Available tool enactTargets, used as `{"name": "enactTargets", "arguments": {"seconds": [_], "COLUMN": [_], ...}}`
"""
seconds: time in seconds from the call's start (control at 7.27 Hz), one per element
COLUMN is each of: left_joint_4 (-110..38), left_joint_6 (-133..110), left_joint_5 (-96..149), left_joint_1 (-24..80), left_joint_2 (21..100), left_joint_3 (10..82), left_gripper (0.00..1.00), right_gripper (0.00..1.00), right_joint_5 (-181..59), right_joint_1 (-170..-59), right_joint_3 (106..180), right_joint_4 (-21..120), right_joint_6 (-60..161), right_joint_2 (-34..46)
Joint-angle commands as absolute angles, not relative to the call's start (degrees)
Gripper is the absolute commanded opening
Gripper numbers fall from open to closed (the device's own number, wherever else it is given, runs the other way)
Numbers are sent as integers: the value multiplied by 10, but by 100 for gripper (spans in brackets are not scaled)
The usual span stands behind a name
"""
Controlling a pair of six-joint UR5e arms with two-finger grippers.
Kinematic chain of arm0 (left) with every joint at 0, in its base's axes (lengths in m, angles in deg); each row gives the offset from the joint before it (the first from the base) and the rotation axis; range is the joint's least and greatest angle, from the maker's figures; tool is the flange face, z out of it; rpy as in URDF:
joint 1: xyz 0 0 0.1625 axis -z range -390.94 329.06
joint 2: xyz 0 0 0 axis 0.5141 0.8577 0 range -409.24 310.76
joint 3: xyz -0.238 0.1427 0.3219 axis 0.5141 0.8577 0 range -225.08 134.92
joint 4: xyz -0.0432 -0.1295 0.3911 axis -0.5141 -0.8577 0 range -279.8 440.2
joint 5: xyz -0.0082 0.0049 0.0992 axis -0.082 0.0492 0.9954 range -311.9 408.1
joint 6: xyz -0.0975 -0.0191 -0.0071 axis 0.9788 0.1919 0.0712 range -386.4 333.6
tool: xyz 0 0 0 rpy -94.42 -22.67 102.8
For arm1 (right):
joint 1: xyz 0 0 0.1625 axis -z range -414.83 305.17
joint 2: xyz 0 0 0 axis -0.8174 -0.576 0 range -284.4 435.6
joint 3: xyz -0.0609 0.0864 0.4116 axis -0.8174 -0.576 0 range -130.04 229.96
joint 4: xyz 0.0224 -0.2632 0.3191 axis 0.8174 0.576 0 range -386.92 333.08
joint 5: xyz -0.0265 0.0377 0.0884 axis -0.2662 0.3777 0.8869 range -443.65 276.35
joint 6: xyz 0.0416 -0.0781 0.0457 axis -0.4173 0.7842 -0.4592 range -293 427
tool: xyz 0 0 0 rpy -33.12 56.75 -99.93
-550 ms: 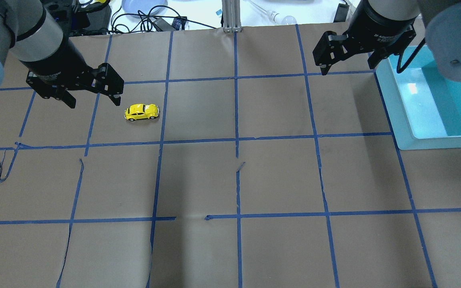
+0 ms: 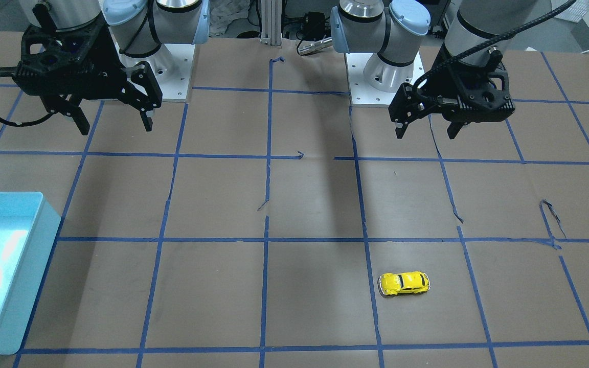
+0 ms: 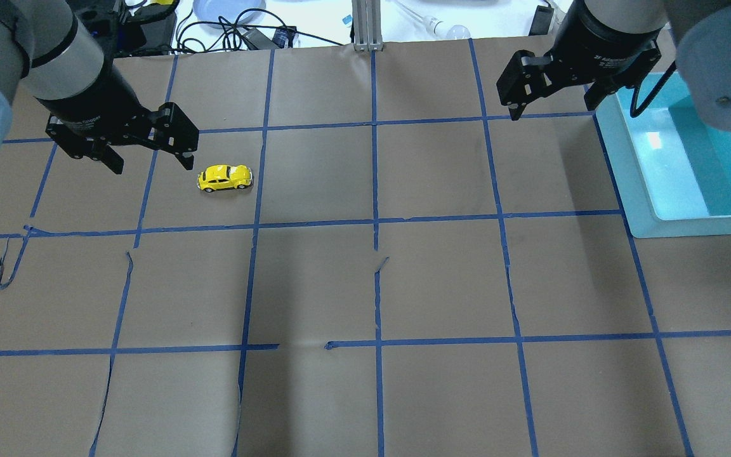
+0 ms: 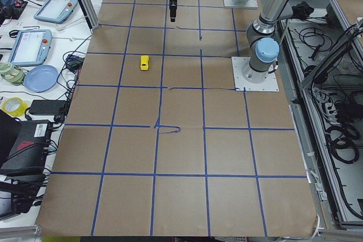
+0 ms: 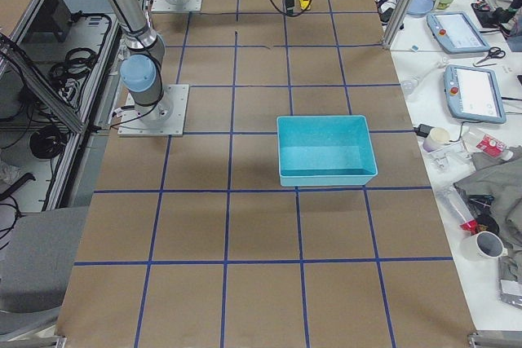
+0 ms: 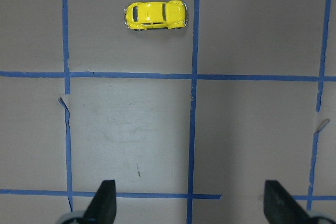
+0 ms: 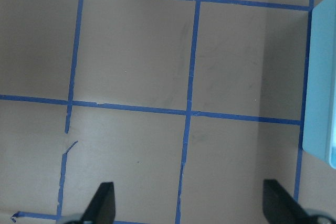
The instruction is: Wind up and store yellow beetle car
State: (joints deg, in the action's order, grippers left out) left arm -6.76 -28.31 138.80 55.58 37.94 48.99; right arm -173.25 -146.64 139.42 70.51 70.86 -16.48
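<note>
barely anything has shifted since the earlier overhead frame: the left gripper (image 3: pixel 153 166) has edged a touch toward 4 o'clock, the right gripper (image 3: pixel 554 111) has nudged only slightly, and the yellow beetle car (image 3: pixel 225 178) lies where it lay.

the car stands on its wheels on the brown paper (image 3: pixel 441 285), at about 10 o'clock from the table's middle in the overhead view. it sits inside one taped square, lengthwise across the view, with a blue tape line (image 3: pixel 257 184) just beside it on its 3 o'clock side.

the left claw hangs above the paper, released, its two fingers spread wide and gripping nothing. the car is at 4 o'clock from the nearer fingertip (image 3: pixel 188 165), near but apart. in the left wrist view the car shows toward 11 o'clock, well ahead of both fingertips at the bottom edge.

the right claw hangs at about 1 o'clock of the table, likewise released and spread, with bare paper under it. the teal bin (image 3: pixel 629 178) stands just beside it on its 3 o'clock side, well apart from the car.
</note>
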Motion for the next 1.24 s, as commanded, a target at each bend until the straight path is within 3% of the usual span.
{"name": "enactTargets", "arguments": {"seconds": [0.0,1.1], "left_joint_4": [-64,-77], "left_joint_6": [-283,-283], "left_joint_5": [1387,1392], "left_joint_1": [553,548], "left_joint_2": [385,381], "left_joint_3": [497,497], "left_gripper": [100,100], "right_gripper": [100,100], "right_joint_5": [-1734,-1734], "right_joint_1": [-1467,-1467], "right_joint_3": [1394,1395], "right_joint_4": [705,705], "right_joint_6": [709,709], "right_joint_2": [-165,-165]}}
